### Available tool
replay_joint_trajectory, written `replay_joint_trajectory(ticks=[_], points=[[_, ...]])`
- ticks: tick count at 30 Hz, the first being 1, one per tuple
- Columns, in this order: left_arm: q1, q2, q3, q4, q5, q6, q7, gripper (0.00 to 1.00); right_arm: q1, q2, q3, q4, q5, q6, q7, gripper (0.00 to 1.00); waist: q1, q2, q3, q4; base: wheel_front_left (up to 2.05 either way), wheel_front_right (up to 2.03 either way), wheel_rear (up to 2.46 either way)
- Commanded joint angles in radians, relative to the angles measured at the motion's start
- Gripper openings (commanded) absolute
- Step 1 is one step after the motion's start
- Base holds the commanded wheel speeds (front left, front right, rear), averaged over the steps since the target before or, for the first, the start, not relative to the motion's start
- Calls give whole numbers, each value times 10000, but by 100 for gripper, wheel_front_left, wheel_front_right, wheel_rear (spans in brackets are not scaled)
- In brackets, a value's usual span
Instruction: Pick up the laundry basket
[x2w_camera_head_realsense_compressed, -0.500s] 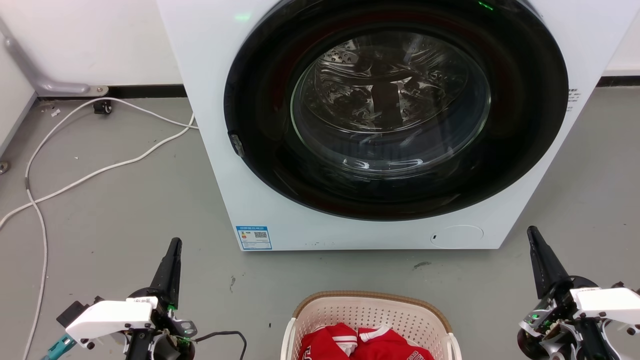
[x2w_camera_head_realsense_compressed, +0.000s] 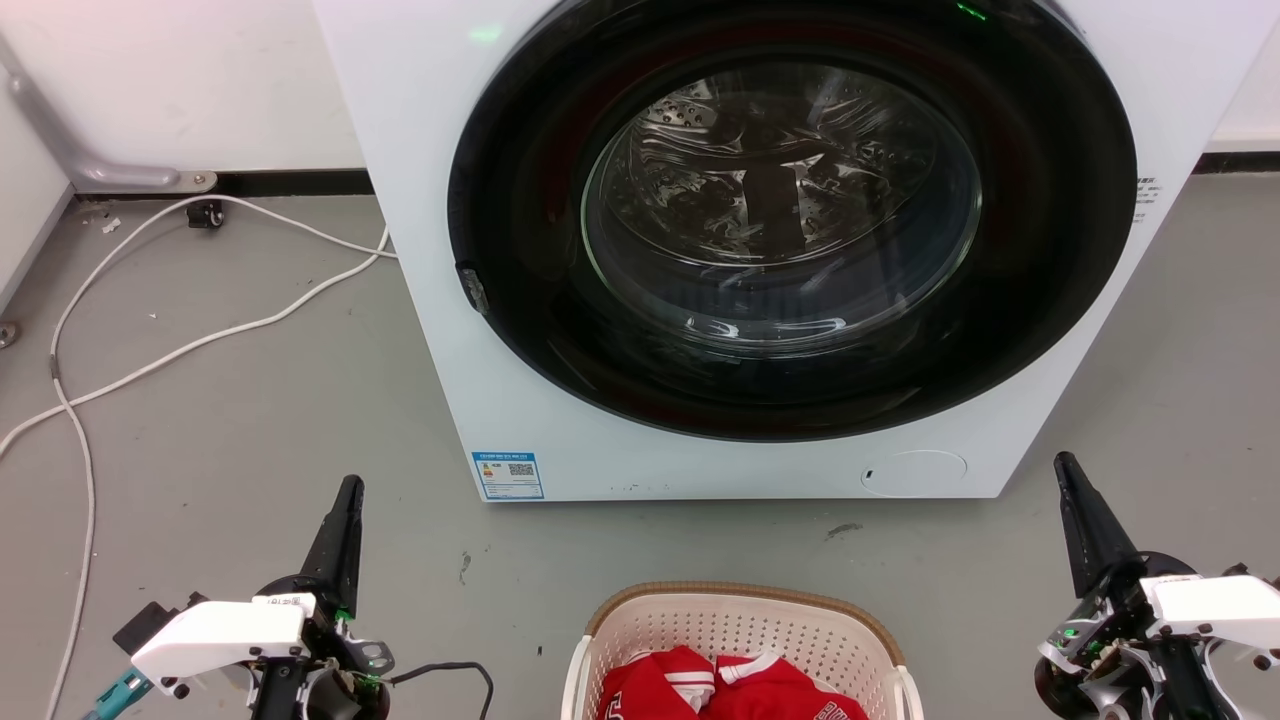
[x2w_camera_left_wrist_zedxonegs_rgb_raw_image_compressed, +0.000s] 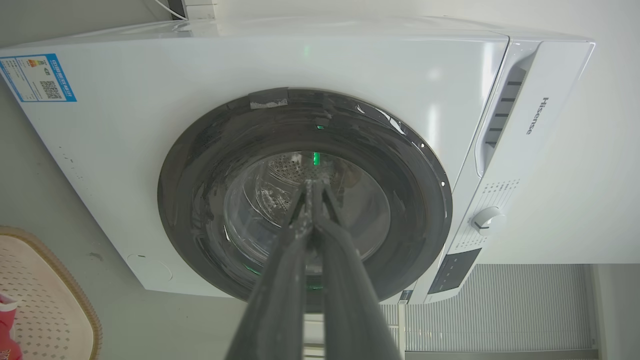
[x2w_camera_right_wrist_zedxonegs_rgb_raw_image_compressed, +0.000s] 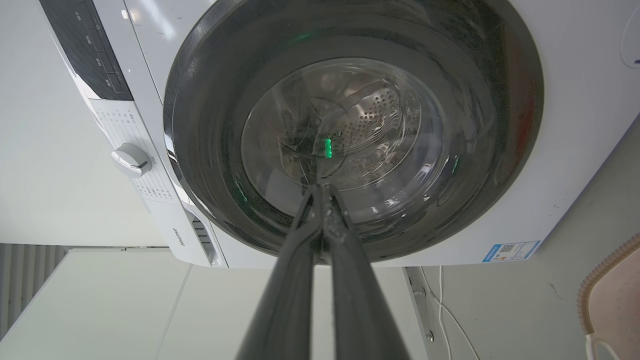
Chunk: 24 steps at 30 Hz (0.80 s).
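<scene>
1. Far left: white cables (x2w_camera_head_realsense_compressed: 160, 350) lie loose on the grey floor (x2w_camera_head_realsense_compressed: 250, 430), running from the wall side toward the washing machine.
2. Left gripper (x2w_camera_head_realsense_compressed: 350, 488): near left, over bare floor, pointing far. Jaws fully closed, nothing in them. Left wrist view agrees: fingers (x2w_camera_left_wrist_zedxonegs_rgb_raw_image_compressed: 282, 280) meet at the tips, aimed at the machine door.
3. Laundry basket (x2w_camera_head_realsense_compressed: 740, 625): near centre on the floor, in front of the machine and apart from it, between the two grippers. Its near part is cut off by the frame edge. Red-and-white clothing (x2w_camera_head_realsense_compressed: 720, 690) inside. Neither gripper touches it; both sit well off to its sides.
4. Washing machine (x2w_camera_head_realsense_compressed: 420, 150): far centre, white front loader, round dark door (x2w_camera_head_realsense_compressed: 790, 220) shut, steel drum visible through the glass. Blue label (x2w_camera_head_realsense_compressed: 508, 475) at the front's lower left.
5. Right gripper (x2w_camera_head_realsense_compressed: 1063, 462): near right, pointing far. Jaws fully closed, empty. Right wrist view: fingers (x2w_camera_right_wrist_zedxonegs_rgb_raw_image_compressed: 290, 280) pressed together at the tips.
</scene>
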Motion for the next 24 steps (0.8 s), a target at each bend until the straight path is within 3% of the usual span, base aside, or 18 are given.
replay_joint_trajectory(ticks=[1,17,18,24], points=[[-71,-11,21,1,0,-24,21,0,-101,-31,12,4,40,-1,12,0,0,0,0,0,0,0,0],[-71,-11,21,0,0,-24,21,0,-101,-31,9,4,40,-1,12,0,0,0,0,0,0,0,0],[7,-4,-2,16,0,2,-3,100,7,4,4,15,-3,0,-2,100,0,0,0,0,0,0,0],[187,-21,-72,64,79,4,-210,100,189,15,43,178,-164,0,-192,100,0,0,6,0,0,0,0]])
